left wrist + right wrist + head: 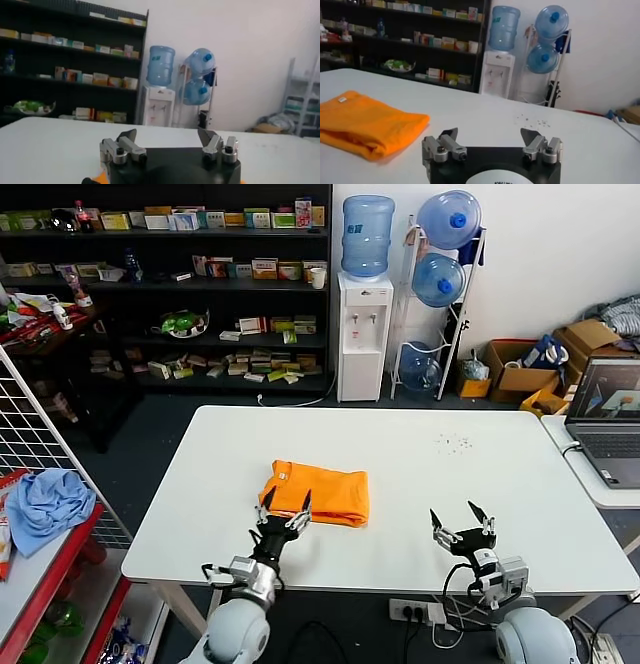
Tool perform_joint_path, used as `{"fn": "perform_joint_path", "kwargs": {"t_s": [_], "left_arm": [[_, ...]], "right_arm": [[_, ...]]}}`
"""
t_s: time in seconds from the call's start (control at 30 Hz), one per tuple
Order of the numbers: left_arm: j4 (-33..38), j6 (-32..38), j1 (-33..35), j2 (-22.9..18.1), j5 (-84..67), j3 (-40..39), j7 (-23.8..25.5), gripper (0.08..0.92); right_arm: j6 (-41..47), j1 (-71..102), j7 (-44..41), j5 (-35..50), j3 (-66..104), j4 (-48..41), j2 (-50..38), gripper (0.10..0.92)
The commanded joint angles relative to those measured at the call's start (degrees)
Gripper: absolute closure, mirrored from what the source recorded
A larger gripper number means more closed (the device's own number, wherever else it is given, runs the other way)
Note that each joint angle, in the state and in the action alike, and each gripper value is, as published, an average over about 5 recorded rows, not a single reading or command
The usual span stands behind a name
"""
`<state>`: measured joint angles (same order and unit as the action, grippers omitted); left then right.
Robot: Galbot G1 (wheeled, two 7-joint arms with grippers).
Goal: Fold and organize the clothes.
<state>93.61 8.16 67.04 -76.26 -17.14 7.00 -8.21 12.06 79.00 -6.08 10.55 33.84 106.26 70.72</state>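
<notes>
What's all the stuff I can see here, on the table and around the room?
T-shirt: one, bright orange, folded, on the table's near left part.
Table: one, white, centre.
Light blue cloth: one, on the red shelf at far left.
Water dispenser: one, white, blue bottle on top, against the back wall.
Spare water bottles: three, blue, on a rack beside the dispenser.
Shelving: black, holding many small boxes, back left.
Laptop: one, open, on a side table at right.
Cardboard boxes: several, brown, back right.
Left gripper: open, at the shirt's near edge.
Right gripper: open, over bare table, right.
</notes>
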Motion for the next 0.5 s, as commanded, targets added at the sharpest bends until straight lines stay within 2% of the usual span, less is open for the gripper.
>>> {"fn": "perform_joint_path", "kwargs": {"t_s": [0.03, 0.17, 0.3, 0.5], "left_arm": [[4.0, 1.3, 9.4, 4.8, 10.4, 12.0, 1.3, 0.177], [3.6, 3.4, 10.4, 2.5, 14.2, 14.7, 2.0, 0.177], [3.2, 4.4, 10.7, 2.3, 16.5, 16.1, 2.4, 0.177], [5.1, 1.1, 10.6, 2.6, 16.4, 19.4, 5.2, 0.177]], "right_arm": [[-0.9, -2.6, -4.9, -4.5, 5.6, -2.2, 7.7, 0.203], [-2.0, -2.2, -5.8, -6.7, 7.5, -1.7, 9.7, 0.203], [-2.6, -1.4, -6.4, -7.4, 9.1, -0.7, 9.8, 0.203], [-2.8, -1.1, -6.5, -7.1, 11.0, 0.2, 9.9, 0.203]]}}
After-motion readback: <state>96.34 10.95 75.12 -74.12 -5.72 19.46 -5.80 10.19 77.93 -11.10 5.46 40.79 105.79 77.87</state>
